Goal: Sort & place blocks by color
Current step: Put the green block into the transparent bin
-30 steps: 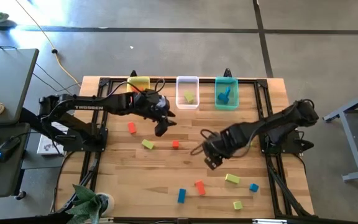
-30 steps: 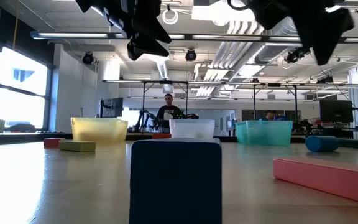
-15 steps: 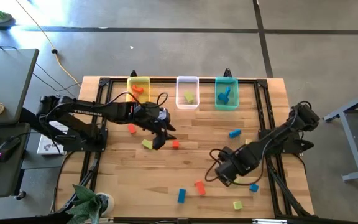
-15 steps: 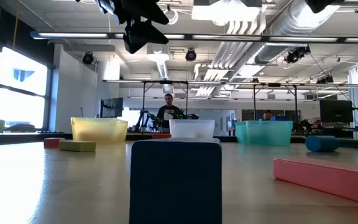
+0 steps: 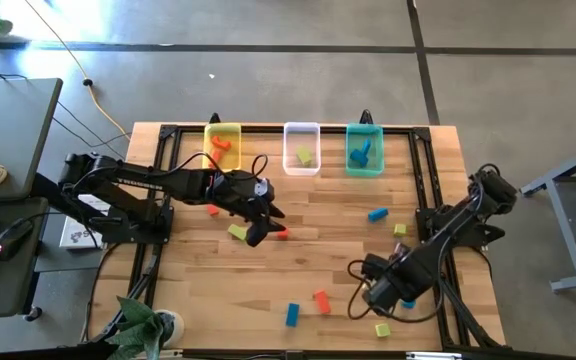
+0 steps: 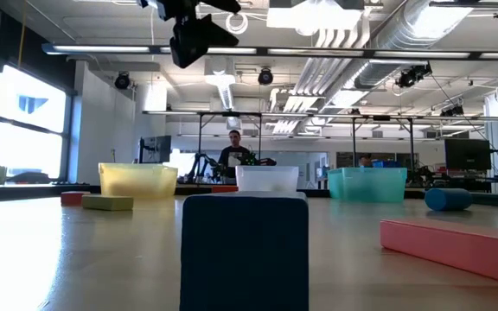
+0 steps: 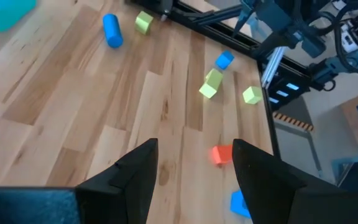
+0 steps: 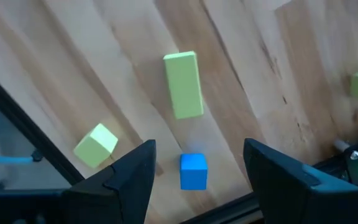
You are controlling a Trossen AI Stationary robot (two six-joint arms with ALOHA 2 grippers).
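Observation:
Small red-orange, yellow-green and blue blocks lie scattered flat on the wooden table. My left gripper is open and hovers above the middle of the table, between a yellow-green block and a small red cube. My right gripper is open and hovers near the table's near right corner. In its wrist view a blue cube lies on the table between the fingers, apart from them. A yellow-green bar and a yellow-green cube lie beside it.
Yellow bin, clear bin and teal bin stand in a row at the far edge, each with blocks inside. A blue bar and a red bar lie near the near edge. A blue cylinder lies right of centre. People stand far behind.
My right gripper has swung from the table's middle toward the near right corner and has left the low view. My left gripper has moved a short way toward the near edge, to the yellow-green block and the red cube. No block has moved.

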